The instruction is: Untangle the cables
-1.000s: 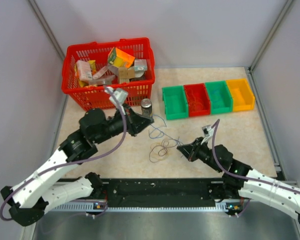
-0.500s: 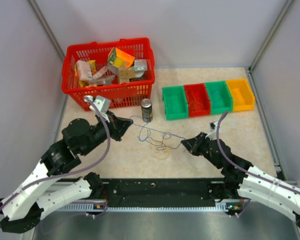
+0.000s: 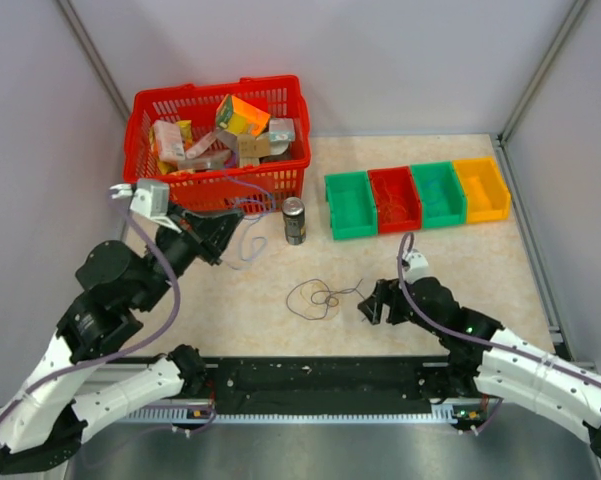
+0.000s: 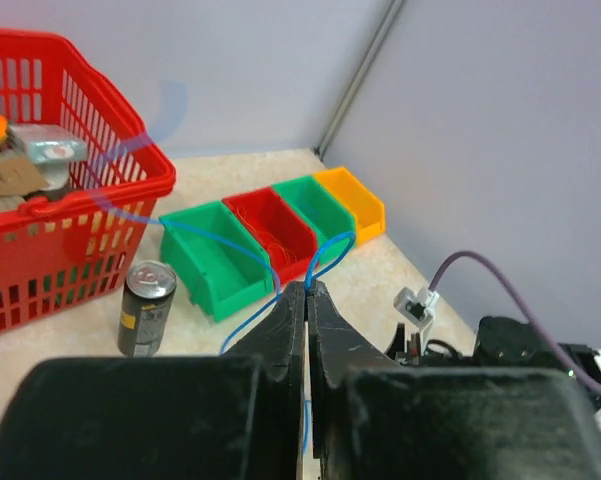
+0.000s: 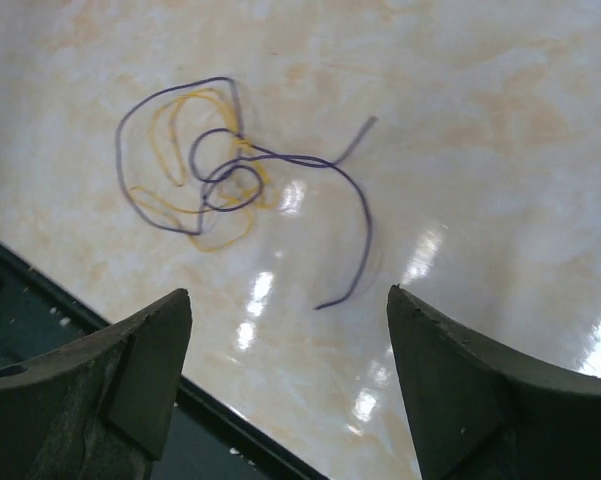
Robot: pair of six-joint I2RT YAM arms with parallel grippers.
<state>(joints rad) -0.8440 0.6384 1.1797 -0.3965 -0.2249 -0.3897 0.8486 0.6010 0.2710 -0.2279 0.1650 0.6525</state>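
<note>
Beige marbled tabletop [image 3: 460,250] in a grey-walled cell. At the left, the left gripper [image 4: 307,290] is pressed together on a blue cable [image 4: 320,262], raised near the red basket [image 3: 215,185]. The right gripper [image 5: 288,300] hangs spread and holds nothing above the purple and orange tangle [image 5: 215,175] lying flat. Recommended: pinch only the purple strand [image 5: 368,225] near its free end, then draw slowly outward so the loops slip rather than tighten.
</note>
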